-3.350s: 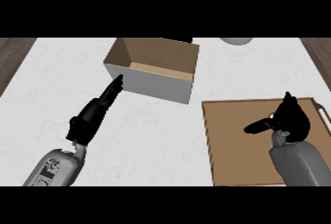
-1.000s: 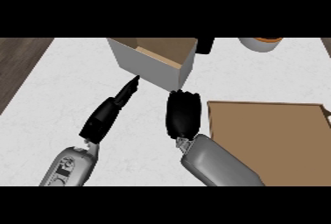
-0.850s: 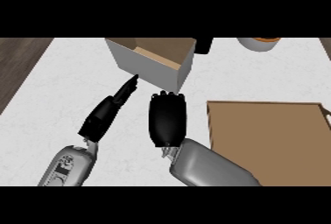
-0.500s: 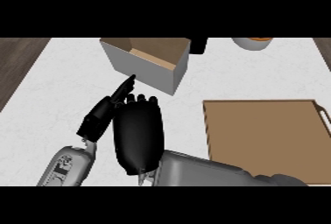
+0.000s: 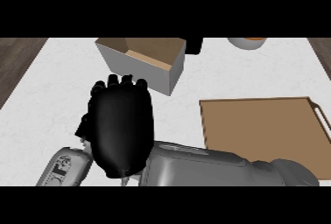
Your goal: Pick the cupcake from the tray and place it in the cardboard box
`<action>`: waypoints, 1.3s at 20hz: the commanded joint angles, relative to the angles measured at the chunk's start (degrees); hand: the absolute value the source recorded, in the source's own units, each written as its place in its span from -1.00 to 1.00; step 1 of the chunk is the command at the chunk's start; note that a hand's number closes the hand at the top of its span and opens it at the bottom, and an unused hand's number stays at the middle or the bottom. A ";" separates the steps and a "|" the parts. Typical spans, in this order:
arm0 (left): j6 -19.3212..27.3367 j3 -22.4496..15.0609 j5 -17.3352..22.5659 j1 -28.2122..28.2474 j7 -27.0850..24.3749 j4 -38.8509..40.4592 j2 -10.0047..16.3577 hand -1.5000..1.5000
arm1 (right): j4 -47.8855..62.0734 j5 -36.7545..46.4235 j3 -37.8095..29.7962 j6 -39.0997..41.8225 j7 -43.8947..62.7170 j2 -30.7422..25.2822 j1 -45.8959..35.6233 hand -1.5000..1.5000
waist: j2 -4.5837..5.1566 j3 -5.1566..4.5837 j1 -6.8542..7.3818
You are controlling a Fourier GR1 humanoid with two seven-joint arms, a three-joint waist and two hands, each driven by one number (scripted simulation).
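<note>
Since the tray (image 5: 258, 127) lies bare and no cupcake shows, the pick seems done. Placing remains. The right hand (image 5: 119, 127) hovers just before the cardboard box (image 5: 139, 72) near the worktop's (image 5: 51, 87) far edge; its grip cannot be told.

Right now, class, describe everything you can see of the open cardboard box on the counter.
The open cardboard box stands upright on the white counter, one corner turned toward the viewer. Its outer walls look pale grey, its inner walls plain brown. The top is open, no flaps show, and nothing is visible in the part of the inside that shows. The black right hand, fingers bent, overlaps the box's lower front wall with its fingertips; contact cannot be judged.
</note>
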 commanded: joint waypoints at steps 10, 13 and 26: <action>1.49 -1.25 -1.82 2.45 -0.68 -1.48 -1.28 0.00 | 11.70 -3.29 -11.18 -3.16 11.48 1.11 -11.90 1.00 | 0.63 0.02 -0.09; 0.08 0.68 -0.47 0.05 1.08 -1.62 0.04 0.00 | 15.43 -3.76 -11.16 -5.72 10.02 1.12 -12.94 1.00 | 0.76 0.04 -0.33; -0.56 1.59 -0.99 0.40 -0.82 -0.25 -0.10 0.00 | 35.66 -4.79 -14.82 -11.50 0.55 1.14 -16.77 1.00 | 1.14 0.05 -0.74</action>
